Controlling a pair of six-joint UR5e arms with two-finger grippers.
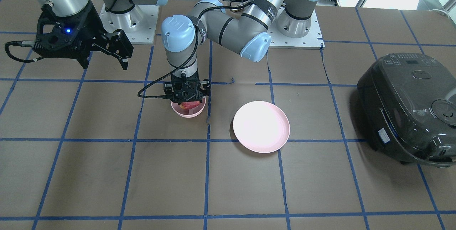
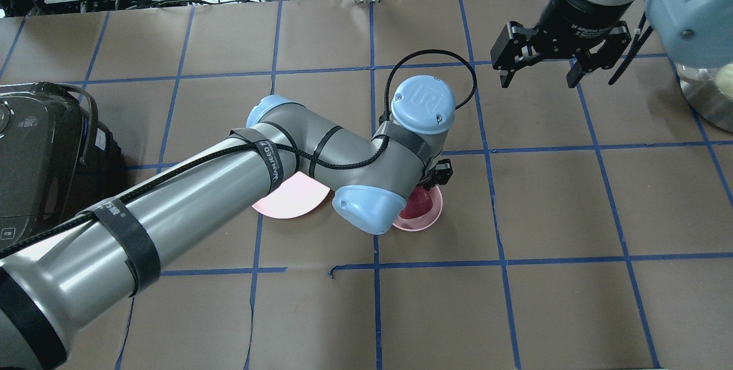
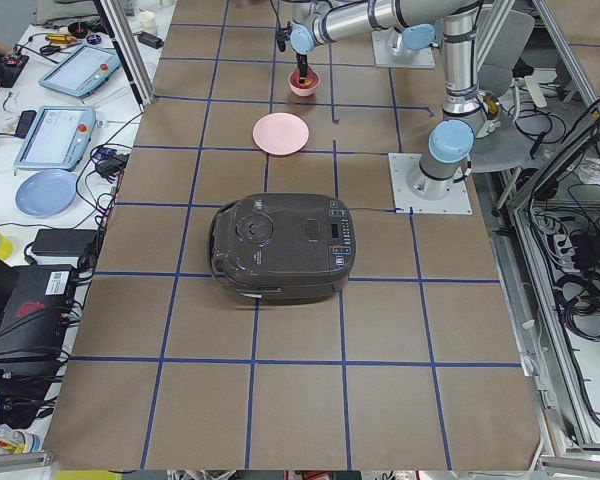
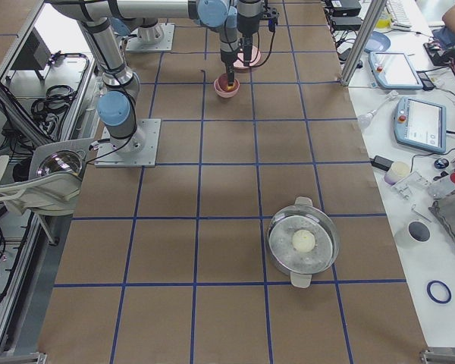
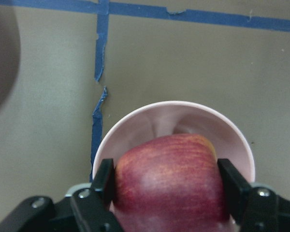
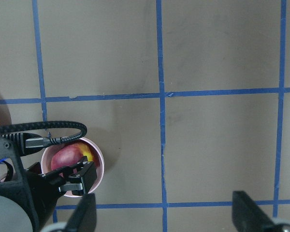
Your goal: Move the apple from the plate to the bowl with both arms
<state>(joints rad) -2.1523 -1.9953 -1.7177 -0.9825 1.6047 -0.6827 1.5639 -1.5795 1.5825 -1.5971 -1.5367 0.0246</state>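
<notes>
My left gripper [image 1: 188,96] reaches down into the small pink bowl [image 1: 188,113] and is opening around the dark red apple [image 5: 169,183]. In the left wrist view its fingers are on both sides of the apple, which is up at the bowl's rim [image 5: 183,108]. The apple [image 2: 418,205] and bowl [image 2: 432,212] show partly under the left wrist in the overhead view. The pale pink plate [image 1: 261,126] lies bare beside the bowl, half hidden by the left arm in the overhead view [image 2: 286,203]. My right gripper [image 2: 541,72] hangs open and empty, high above the table, apart from the bowl [image 6: 99,166].
A dark rice cooker [image 1: 409,109] sits at the table's end on my left side. A steel pot [image 4: 303,243] with a pale ball in it stands toward the end on my right. Blue tape lines grid the brown table.
</notes>
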